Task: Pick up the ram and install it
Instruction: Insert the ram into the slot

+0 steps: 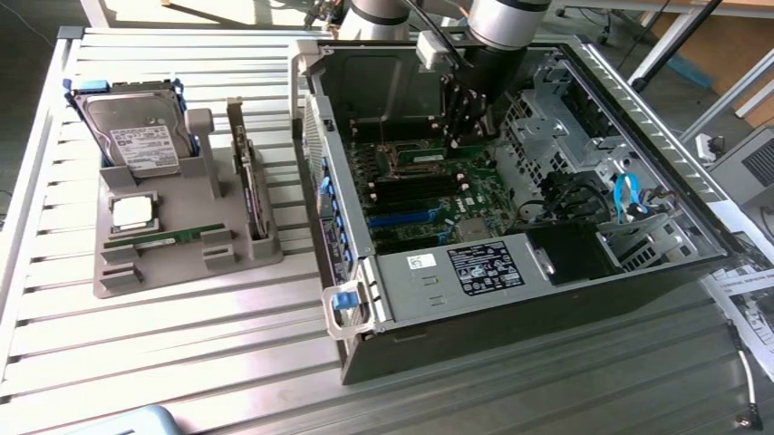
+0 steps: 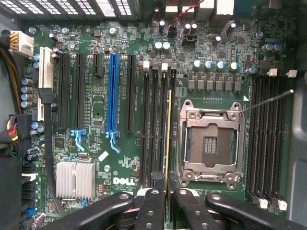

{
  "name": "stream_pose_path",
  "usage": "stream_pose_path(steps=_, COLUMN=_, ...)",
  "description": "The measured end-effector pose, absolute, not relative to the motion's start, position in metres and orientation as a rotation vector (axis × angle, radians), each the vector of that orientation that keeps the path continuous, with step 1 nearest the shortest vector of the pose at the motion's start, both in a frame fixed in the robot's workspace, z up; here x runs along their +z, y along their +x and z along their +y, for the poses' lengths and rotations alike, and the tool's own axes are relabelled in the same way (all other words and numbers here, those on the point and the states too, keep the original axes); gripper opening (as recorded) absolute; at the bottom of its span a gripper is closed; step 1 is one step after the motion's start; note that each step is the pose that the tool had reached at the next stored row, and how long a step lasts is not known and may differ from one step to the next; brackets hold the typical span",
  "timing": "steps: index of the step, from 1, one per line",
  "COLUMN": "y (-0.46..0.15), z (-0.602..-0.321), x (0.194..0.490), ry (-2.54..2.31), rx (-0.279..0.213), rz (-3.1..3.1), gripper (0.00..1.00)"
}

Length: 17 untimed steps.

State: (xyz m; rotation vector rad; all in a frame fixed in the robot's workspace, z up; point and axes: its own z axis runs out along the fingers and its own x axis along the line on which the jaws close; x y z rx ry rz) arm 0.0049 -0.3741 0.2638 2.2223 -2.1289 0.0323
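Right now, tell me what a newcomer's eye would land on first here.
First, the open computer case on the slatted metal table, with the robot arm reaching down into it. In the wrist view, the claw is shut on the ram, held on edge over a memory slot beside the empty CPU socket. On the exterior view's left, a grey tray holds a hard drive.

An open computer case (image 1: 508, 308) lies on the slatted metal surface (image 1: 181, 344) and surrounds the gripper (image 2: 168, 191). Below the gripper is the green motherboard (image 2: 96, 143). An empty CPU socket (image 2: 209, 143) with a metal frame sits just beside it. A blue expansion slot (image 2: 113, 91) and a finned silver heatsink (image 2: 74, 179) sit further off on the other side. Well away from the gripper, toward the exterior view's left, a grey tray (image 1: 181, 213) carries a hard drive (image 1: 136, 136), a square silver CPU chip (image 1: 130, 211) and an upright expansion card (image 1: 248, 181).
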Motion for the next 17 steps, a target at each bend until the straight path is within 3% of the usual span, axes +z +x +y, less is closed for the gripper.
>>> stream_pose_path(steps=17, y=-0.004, z=-0.385, x=0.262, ry=2.222, rx=0.033, rz=-2.129, gripper=0.14)
